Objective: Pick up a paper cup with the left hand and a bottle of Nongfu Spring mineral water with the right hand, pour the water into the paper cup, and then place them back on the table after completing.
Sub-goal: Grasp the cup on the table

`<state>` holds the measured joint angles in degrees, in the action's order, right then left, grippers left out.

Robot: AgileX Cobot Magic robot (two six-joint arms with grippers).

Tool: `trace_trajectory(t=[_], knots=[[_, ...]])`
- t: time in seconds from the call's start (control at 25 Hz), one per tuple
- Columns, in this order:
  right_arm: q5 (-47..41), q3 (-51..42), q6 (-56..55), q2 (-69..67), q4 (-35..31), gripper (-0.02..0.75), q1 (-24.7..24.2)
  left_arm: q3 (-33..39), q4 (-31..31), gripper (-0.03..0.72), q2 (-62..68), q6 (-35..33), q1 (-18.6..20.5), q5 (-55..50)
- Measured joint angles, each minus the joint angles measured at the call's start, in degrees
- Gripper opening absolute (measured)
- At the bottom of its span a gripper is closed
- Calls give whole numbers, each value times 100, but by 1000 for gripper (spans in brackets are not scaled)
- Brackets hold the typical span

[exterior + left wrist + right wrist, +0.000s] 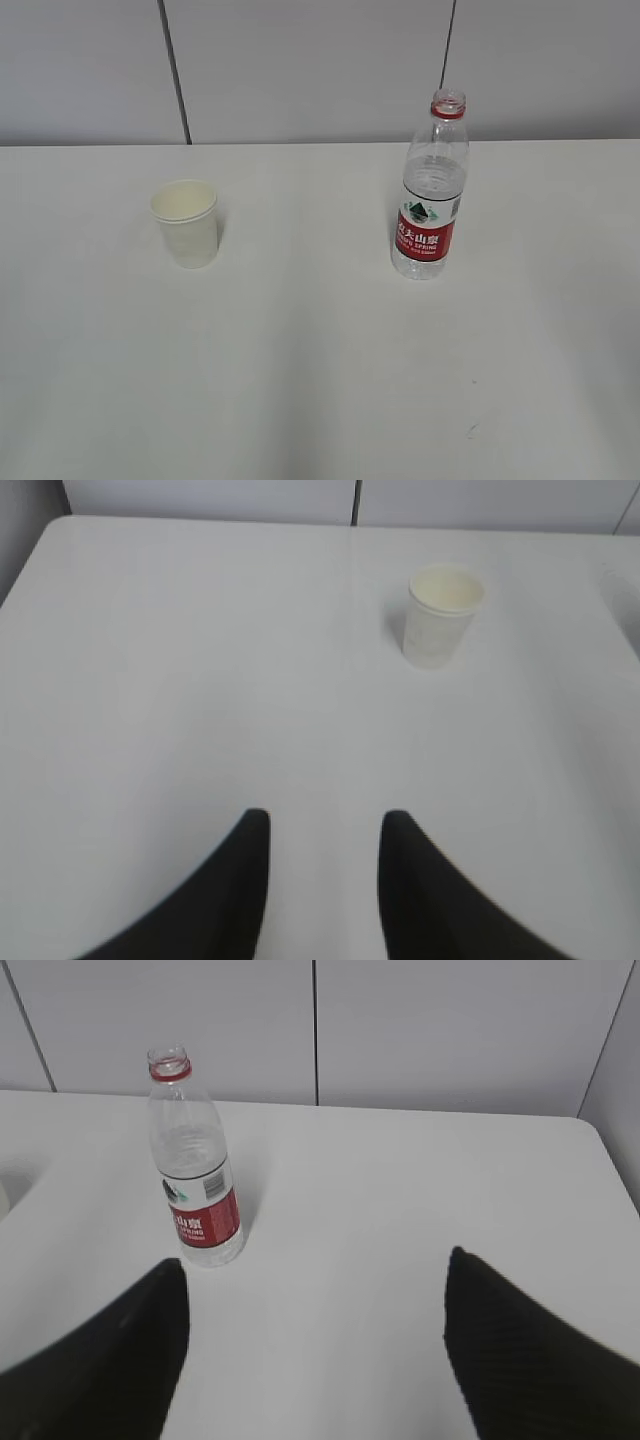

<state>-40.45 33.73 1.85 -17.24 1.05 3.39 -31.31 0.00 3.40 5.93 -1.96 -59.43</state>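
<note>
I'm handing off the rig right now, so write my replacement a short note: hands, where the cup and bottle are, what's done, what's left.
Left hand: open, empty, high over the table, short of the paper cup, which is ahead and to its right.
Right hand: open wide, empty; the bottle stands ahead, towards its left finger.
Cup: upright on the left of the table, looks empty.
Bottle: upright on the right, cap off, water inside.
Done: nothing grasped or poured.
Left: grasp cup with left, bottle with right, pour, set both back down.
</note>
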Motion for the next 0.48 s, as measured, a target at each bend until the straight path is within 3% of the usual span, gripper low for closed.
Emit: trace_trajectory(t=[0.48], knots=[[2025,0,-35,-1964,0,587,0,-21,0,237,2593,-7,-25,3605]])
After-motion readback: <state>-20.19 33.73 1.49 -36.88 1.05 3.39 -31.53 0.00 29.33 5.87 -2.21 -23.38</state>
